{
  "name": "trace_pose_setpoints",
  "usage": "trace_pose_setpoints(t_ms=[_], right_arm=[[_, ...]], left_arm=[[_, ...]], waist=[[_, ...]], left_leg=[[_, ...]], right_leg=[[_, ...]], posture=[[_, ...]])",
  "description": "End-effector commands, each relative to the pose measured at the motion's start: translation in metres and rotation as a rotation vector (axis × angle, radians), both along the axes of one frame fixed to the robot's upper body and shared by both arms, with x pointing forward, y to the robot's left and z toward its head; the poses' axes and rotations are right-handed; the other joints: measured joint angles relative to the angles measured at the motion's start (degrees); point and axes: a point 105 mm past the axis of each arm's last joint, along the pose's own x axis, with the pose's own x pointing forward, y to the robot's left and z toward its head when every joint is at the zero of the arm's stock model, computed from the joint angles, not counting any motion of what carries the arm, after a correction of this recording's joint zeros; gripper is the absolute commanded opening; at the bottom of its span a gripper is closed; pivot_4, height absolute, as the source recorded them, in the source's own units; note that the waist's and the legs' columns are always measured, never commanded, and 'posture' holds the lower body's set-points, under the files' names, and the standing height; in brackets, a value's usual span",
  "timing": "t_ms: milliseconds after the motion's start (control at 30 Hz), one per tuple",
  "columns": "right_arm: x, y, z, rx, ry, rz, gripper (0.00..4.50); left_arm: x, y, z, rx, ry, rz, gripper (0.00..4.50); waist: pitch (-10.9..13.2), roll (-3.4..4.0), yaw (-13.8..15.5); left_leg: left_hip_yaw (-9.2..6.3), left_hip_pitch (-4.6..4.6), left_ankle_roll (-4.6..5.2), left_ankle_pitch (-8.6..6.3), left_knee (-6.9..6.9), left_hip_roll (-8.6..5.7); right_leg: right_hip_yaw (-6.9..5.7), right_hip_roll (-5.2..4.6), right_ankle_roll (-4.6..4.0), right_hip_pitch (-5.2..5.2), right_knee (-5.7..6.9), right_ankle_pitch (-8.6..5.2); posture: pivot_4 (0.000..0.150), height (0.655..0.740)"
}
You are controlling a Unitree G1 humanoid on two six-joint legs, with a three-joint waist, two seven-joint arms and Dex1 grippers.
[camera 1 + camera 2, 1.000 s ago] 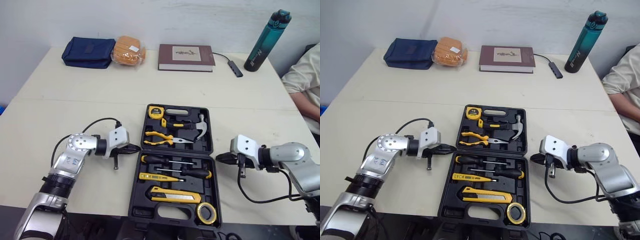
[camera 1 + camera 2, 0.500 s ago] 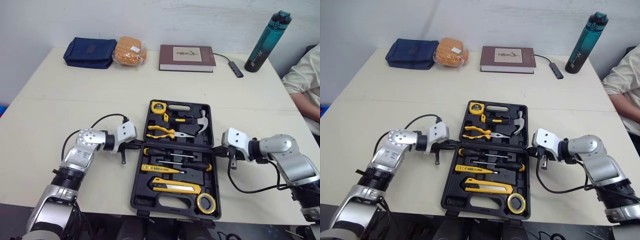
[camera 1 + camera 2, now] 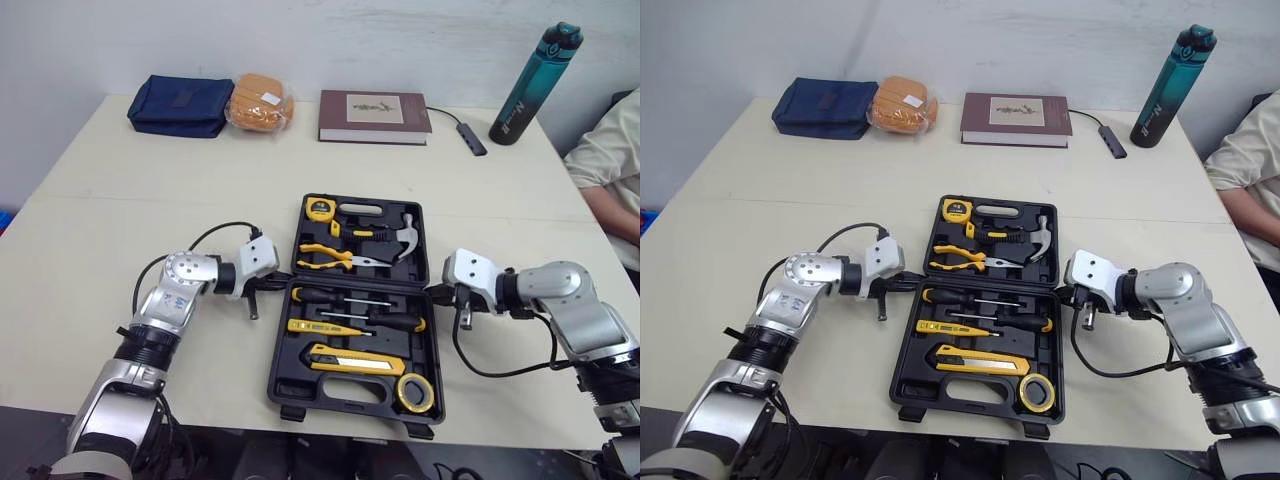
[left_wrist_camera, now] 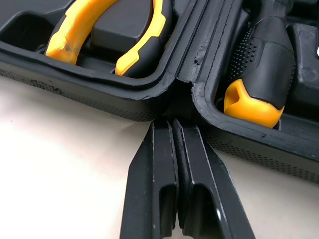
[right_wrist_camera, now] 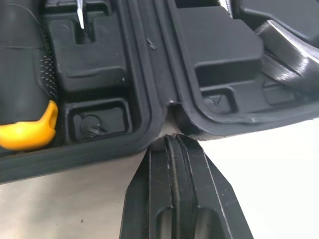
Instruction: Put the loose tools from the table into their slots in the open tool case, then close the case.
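The black tool case (image 3: 283,350) lies open in the middle of the table. In its slots sit a tape measure (image 3: 319,209), pliers (image 3: 330,258), a hammer (image 3: 400,235), screwdrivers (image 3: 350,297), a yellow utility knife (image 3: 350,360) and a tape roll (image 3: 412,393). My left gripper (image 3: 282,287) is shut, and its tip (image 4: 172,122) presses into the notch at the left end of the hinge. Shut as well, my right gripper (image 3: 432,291) has its tip (image 5: 172,139) against the notch at the hinge's right end. Neither holds anything.
Along the far edge lie a blue pouch (image 3: 180,104), an orange packet (image 3: 259,100), a brown book (image 3: 374,115), a cabled adapter (image 3: 470,137) and a teal bottle (image 3: 534,82). A person's arm (image 3: 610,170) rests at the table's right side.
Both grippers have closed in on the case from either side, from a gap beside it to touching the hinge ends. The camera has shifted slightly.
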Motion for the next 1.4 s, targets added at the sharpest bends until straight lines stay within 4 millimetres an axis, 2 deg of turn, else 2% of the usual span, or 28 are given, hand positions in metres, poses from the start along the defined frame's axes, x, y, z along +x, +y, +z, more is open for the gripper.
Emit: trace_pose_setpoints(t_ms=[33, 133, 200, 267, 300, 367, 400, 500, 600, 800, 1000, 1067, 1100, 1167, 1200, 1400], right_arm=[[-0.002, -0.025, 0.017, -0.014, -0.036, -0.097, 0.00], [-0.010, -0.032, 0.028, 0.050, 0.000, -0.168, 0.92], [-0.014, -0.028, 0.042, 0.144, 0.038, -0.218, 1.91], [-0.015, -0.022, 0.058, 0.259, 0.093, -0.304, 2.94], [-0.016, -0.020, 0.062, 0.290, 0.115, -0.334, 3.50], [-0.015, -0.016, 0.069, 0.350, 0.158, -0.397, 4.35], [-0.014, -0.012, 0.072, 0.390, 0.192, -0.427, 4.44], [-0.001, 0.005, 0.082, 0.499, 0.282, -0.521, 4.44], [0.011, 0.012, 0.082, 0.544, 0.335, -0.615, 4.44], [0.027, 0.020, 0.068, 0.491, 0.369, -0.718, 4.44], [0.035, 0.017, 0.059, 0.444, 0.355, -0.764, 4.44], [0.037, 0.015, 0.058, 0.450, 0.351, -0.773, 4.50], [0.038, 0.014, 0.058, 0.451, 0.350, -0.779, 4.23], [0.039, 0.013, 0.056, 0.440, 0.343, -0.788, 3.62], [0.039, 0.013, 0.055, 0.435, 0.343, -0.789, 3.21], [0.042, 0.011, 0.053, 0.411, 0.329, -0.793, 3.21]], left_arm=[[-0.002, 0.033, 0.004, 0.010, 0.030, 0.109, 0.28], [-0.002, 0.052, 0.021, -0.061, 0.073, 0.221, 1.27], [-0.001, 0.056, 0.041, -0.166, 0.143, 0.311, 2.19], [0.001, 0.055, 0.058, -0.239, 0.209, 0.386, 3.06], [0.000, 0.054, 0.063, -0.255, 0.231, 0.408, 3.59], [0.001, 0.049, 0.071, -0.276, 0.285, 0.451, 4.32], [0.003, 0.046, 0.073, -0.282, 0.313, 0.475, 4.43], [0.011, 0.029, 0.077, -0.297, 0.382, 0.528, 4.43], [0.013, 0.016, 0.077, -0.307, 0.430, 0.544, 4.43], [0.022, 0.002, 0.069, -0.272, 0.460, 0.585, 4.43], [0.031, -0.001, 0.062, -0.241, 0.430, 0.601, 4.43], [0.031, -0.005, 0.061, -0.238, 0.428, 0.586, 3.88], [0.030, -0.006, 0.060, -0.239, 0.435, 0.582, 3.60], [0.030, -0.009, 0.058, -0.234, 0.440, 0.577, 2.73], [0.029, -0.009, 0.058, -0.234, 0.440, 0.577, 2.66], [0.028, -0.013, 0.055, -0.230, 0.450, 0.573, 2.66]], waist=[[0.0, 0.00, -0.1], [0.0, 0.00, -0.5], [0.0, 0.02, -0.6], [0.0, 0.01, -0.5], [0.0, 0.01, -0.5], [0.0, 0.01, -0.5], [0.0, 0.01, -0.4], [0.0, 0.01, -0.5], [0.0, 0.01, -0.3], [0.0, 0.01, 0.0], [0.0, 0.01, -0.1], [0.0, 0.01, -0.1], [0.0, 0.01, 0.0], [0.0, 0.01, -0.1], [0.0, 0.01, -0.1], [0.0, 0.01, -0.1]], left_leg=[[0.00, 0.00, 0.00, 0.00, -0.02, 0.00], [0.00, 0.01, -0.02, 0.01, -0.15, 0.02], [-0.01, 0.02, -0.07, 0.05, -0.21, 0.03], [-0.05, -0.01, -0.06, 0.05, -0.21, 0.03], [-0.07, -0.03, -0.06, 0.05, -0.21, 0.03], [-0.08, -0.04, -0.06, 0.05, -0.23, 0.02], [-0.09, -0.04, -0.06, 0.05, -0.28, 0.02], [-0.08, -0.04, -0.09, 0.07, -0.36, 0.00], [-0.06, -0.17, -0.13, 0.11, -0.35, -0.03], [0.09, -1.42, -0.16, 0.28, 0.06, -0.16], [0.10, -1.77, -0.10, 0.31, 0.33, -0.20], [0.10, -1.76, -0.10, 0.31, 0.33, -0.19], [0.10, -1.76, -0.10, 0.31, 0.32, -0.19], [0.10, -1.76, -0.11, 0.31, 0.32, -0.19], [0.10, -1.76, -0.10, 0.31, 0.32, -0.19], [0.13, -1.75, -0.11, 0.31, 0.33, -0.19]], right_leg=[[0.00, 0.00, 0.00, -0.01, -0.01, 0.00], [0.01, 0.01, 0.00, -0.04, 0.00, 0.00], [0.01, 0.00, 0.00, -0.06, 0.00, 0.00], [0.00, -0.01, -0.01, -0.08, 0.00, 0.00], [0.00, -0.02, -0.01, -0.09, 0.00, 0.00], [0.00, -0.02, -0.01, -0.09, 0.00, 0.00], [0.00, -0.02, -0.01, -0.09, 0.01, 0.00], [0.00, -0.02, -0.01, -0.11, 0.01, 0.00], [0.04, -0.02, -0.01, -0.30, 0.14, 0.00], [0.18, -0.02, -0.01, -1.86, 1.11, 0.00], [0.20, -0.04, -0.01, -2.11, 1.18, 0.00], [0.19, -0.03, -0.01, -2.11, 1.19, 0.00], [0.19, -0.02, -0.01, -2.12, 1.18, 0.00], [0.20, -0.02, -0.01, -2.12, 1.19, 0.00], [0.20, -0.02, -0.01, -2.12, 1.19, 0.00], [0.22, -0.02, -0.01, -2.13, 1.21, 0.00]], posture=[[0.150, 0.7400], [0.150, 0.7400], [0.150, 0.7400], [0.150, 0.7400], [0.150, 0.7400], [0.150, 0.7400], [0.150, 0.7400], [0.150, 0.7400], [0.150, 0.7400], [0.150, 0.7400], [0.150, 0.7400], [0.150, 0.7400], [0.150, 0.7400], [0.150, 0.7400], [0.150, 0.7400], [0.150, 0.7400]])
